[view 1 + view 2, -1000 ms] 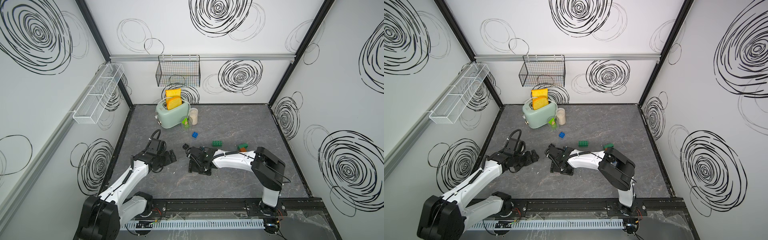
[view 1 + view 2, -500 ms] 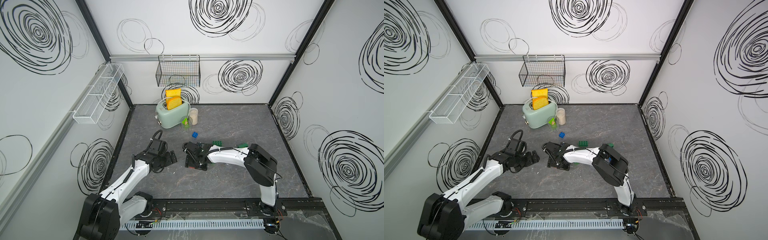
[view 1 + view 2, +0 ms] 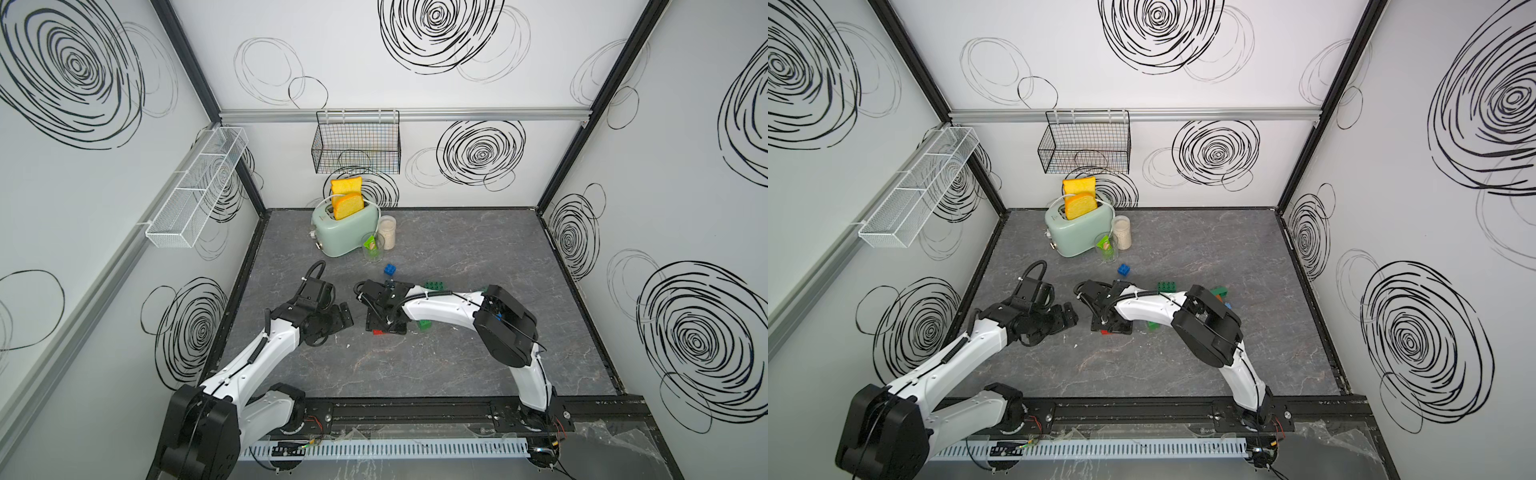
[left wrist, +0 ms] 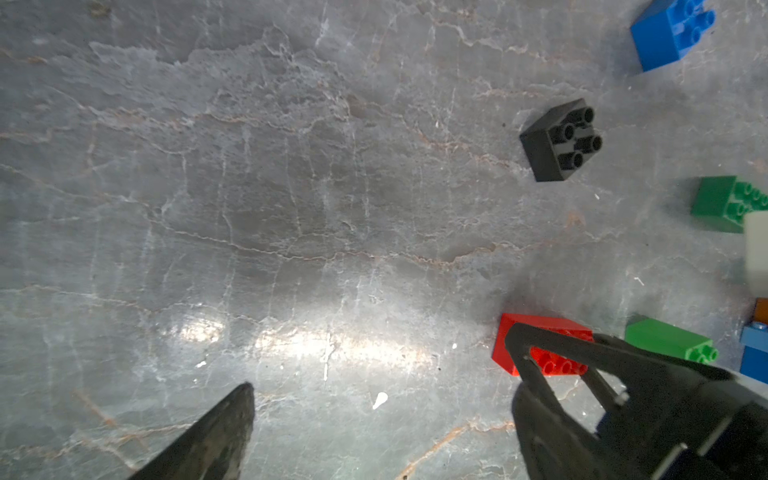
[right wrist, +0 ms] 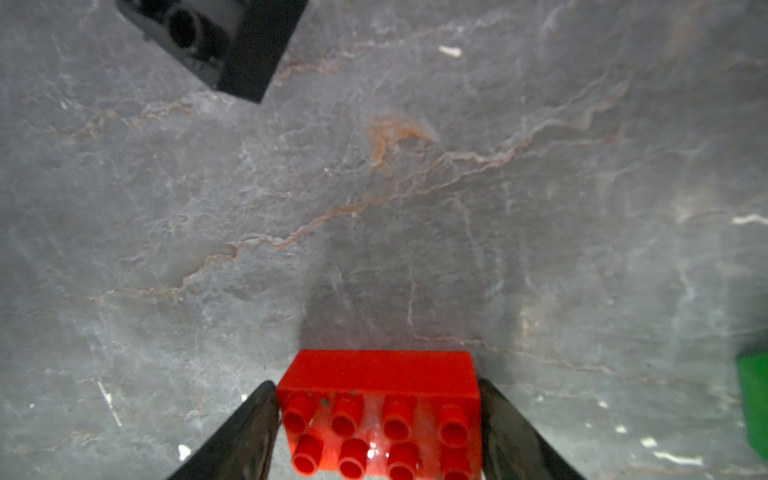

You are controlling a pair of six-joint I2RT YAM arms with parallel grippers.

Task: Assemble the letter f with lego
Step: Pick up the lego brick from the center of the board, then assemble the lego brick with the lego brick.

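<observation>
right gripper (image 5: 377,386): has narrowed, its fingers now press both short ends of the red brick (image 5: 376,368) | red brick: flat on table (image 5: 374,187), studs up | left gripper (image 4: 380,361): wide apart, empty | task: first pick seems ready, lift comes next

Mint toaster (image 3: 345,236) holding two toast slices (image 3: 348,204); jar (image 3: 387,233), glass (image 3: 372,249) beside; black wire basket (image 3: 356,146) on wall.

I see white swirl-marked walls (image 3: 540,62), a grey marbled desk (image 3: 478,249), and a black wire basket (image 3: 356,143) hanging above the toaster (image 3: 345,237).
</observation>
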